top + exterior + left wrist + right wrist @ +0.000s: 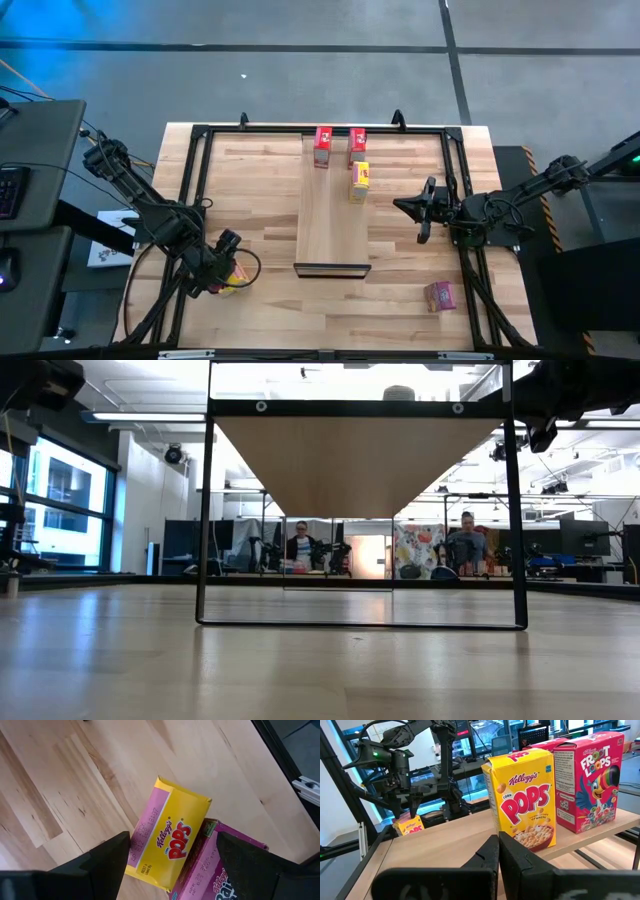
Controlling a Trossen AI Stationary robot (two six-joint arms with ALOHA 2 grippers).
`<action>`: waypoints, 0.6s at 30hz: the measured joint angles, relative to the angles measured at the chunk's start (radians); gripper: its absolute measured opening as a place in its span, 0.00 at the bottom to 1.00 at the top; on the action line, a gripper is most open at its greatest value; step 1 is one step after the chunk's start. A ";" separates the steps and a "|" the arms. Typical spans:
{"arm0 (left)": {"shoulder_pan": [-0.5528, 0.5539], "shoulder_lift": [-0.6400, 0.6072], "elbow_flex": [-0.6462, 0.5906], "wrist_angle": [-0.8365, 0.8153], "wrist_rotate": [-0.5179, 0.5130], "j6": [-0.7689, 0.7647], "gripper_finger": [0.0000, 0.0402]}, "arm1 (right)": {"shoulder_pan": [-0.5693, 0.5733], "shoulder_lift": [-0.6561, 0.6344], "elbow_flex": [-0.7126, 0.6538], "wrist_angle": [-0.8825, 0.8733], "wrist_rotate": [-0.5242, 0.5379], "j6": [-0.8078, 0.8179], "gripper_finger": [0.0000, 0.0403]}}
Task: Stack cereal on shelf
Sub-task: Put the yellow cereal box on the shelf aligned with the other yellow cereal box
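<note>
My left gripper (226, 268) (173, 845) hangs open near the table's near left corner, over a yellow cereal box (167, 815) that stands upright on the tabletop. Its fingers stand on either side of that box, and one finger is over a magenta box (210, 870) standing against it. On the shelf (333, 225), two red boxes (322, 146) (357, 143) and a yellow box (359, 181) (525, 800) stand upright at the far end. My right gripper (400, 205) (498, 845) is shut, to the right of the shelf, pointing at the standing yellow box. Another magenta box (438, 295) lies at the near right.
A black frame (200, 135) borders the table's left, far and right sides. The shelf is raised on a black frame (205, 560), and its dark bar (333, 268) is at the near end. The near half of the shelf is bare. People sit in the room beyond (300, 545).
</note>
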State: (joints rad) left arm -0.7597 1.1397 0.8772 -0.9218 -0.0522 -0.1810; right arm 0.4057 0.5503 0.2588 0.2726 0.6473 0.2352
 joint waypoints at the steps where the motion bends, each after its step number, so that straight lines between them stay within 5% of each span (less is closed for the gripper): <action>1: 0.000 0.000 0.000 0.000 -0.003 0.000 0.72 | 0.000 0.000 0.000 0.000 0.000 0.000 0.00; 18: 0.000 0.001 0.000 0.033 -0.062 0.002 0.72 | 0.000 0.000 0.000 0.000 0.001 0.000 0.00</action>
State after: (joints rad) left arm -0.7597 1.1408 0.8768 -0.8889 -0.1139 -0.1791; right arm 0.4054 0.5503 0.2588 0.2722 0.6487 0.2355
